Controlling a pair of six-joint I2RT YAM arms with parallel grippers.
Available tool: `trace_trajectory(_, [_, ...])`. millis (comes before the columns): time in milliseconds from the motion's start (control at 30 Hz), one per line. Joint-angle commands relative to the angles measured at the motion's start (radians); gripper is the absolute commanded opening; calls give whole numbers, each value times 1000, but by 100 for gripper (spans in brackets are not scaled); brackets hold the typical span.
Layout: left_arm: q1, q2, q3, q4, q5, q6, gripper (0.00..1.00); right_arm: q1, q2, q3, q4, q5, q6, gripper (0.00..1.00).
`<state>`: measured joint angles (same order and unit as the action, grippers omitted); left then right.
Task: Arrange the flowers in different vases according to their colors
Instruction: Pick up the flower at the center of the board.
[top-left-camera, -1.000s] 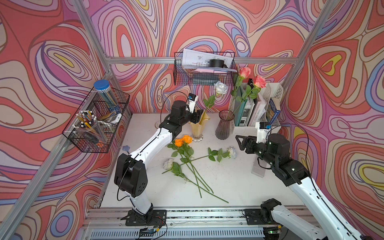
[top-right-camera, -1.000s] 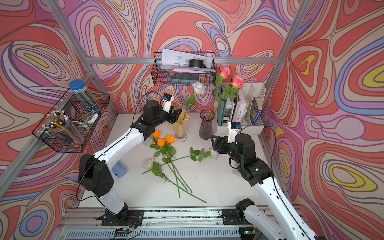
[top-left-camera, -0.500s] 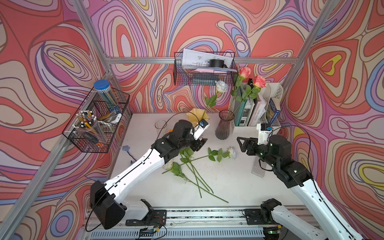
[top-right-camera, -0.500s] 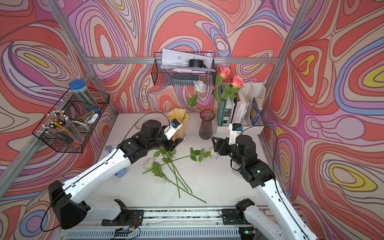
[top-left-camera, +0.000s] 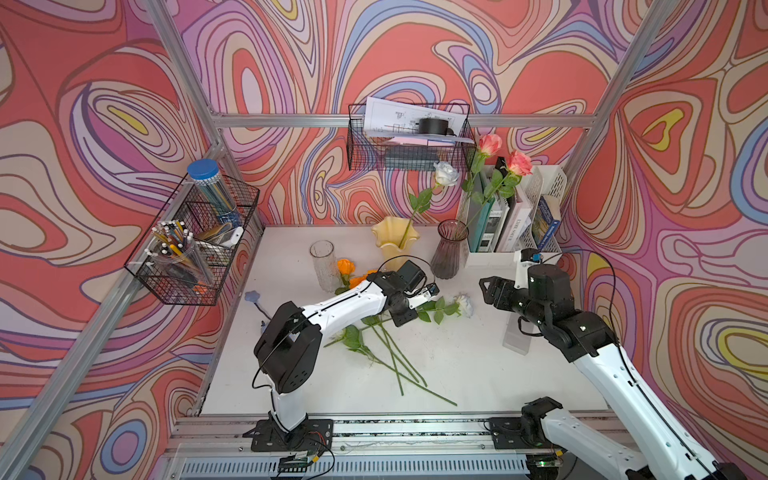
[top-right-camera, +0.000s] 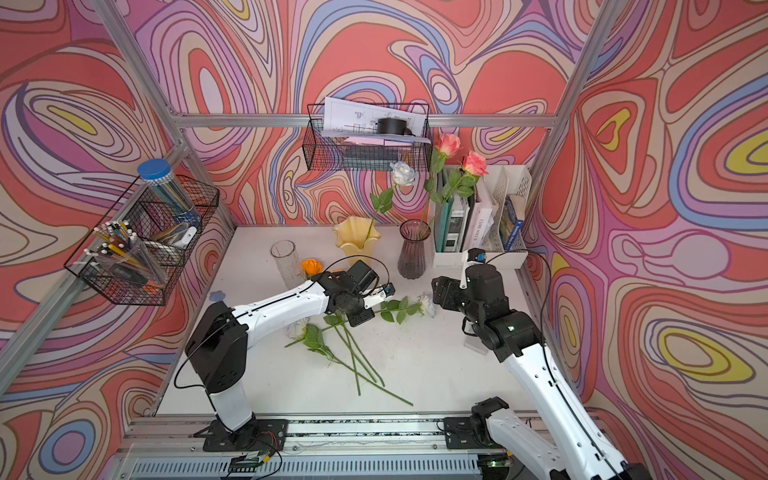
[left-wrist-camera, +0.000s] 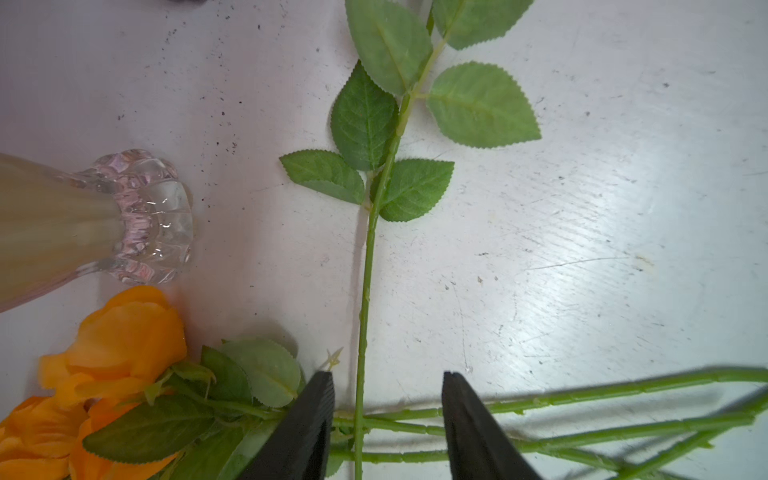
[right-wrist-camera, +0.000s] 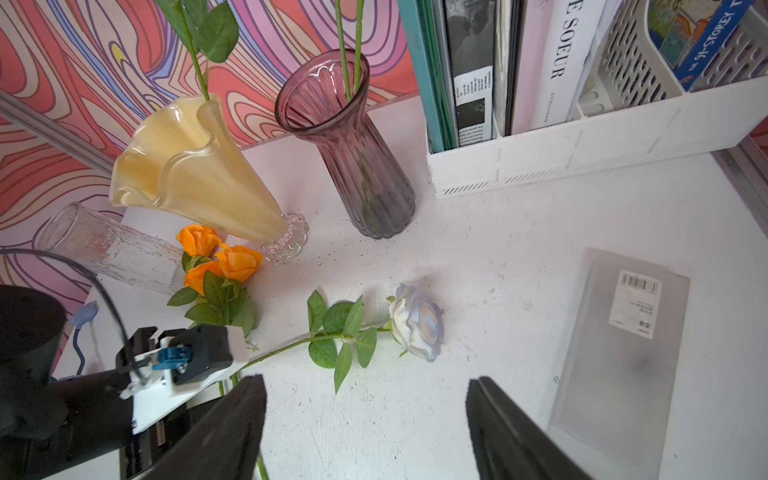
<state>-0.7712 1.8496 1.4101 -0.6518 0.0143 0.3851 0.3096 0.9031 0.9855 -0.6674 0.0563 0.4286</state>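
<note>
Three vases stand along the desk's (top-left-camera: 457, 374) back edge. The clear cylinder (top-left-camera: 322, 266) is empty, with orange roses (top-left-camera: 345, 266) lying at its foot, partly hidden by the left arm. The yellow vase (top-left-camera: 395, 239) holds a standing white rose (top-left-camera: 446, 173), and the purple vase (top-left-camera: 448, 254) holds two pink roses (top-left-camera: 490, 143). Loose stems fan toward the front edge, and open desk lies toward the front right corner. The left gripper (left-wrist-camera: 388, 378), jaws parted, straddles the lying white rose's (top-left-camera: 464, 305) stem, with a gap on either side. The right gripper (right-wrist-camera: 365, 382) hangs spread wide, holding nothing.
</note>
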Motion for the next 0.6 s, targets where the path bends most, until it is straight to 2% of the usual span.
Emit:
trace_trajectory(0, [1, 57, 35, -39, -16, 34, 45, -12, -20, -1, -21, 10, -4, 78])
trace_trajectory(567, [24, 211, 94, -21, -46, 63, 36, -26, -46, -8, -27, 5, -28, 78])
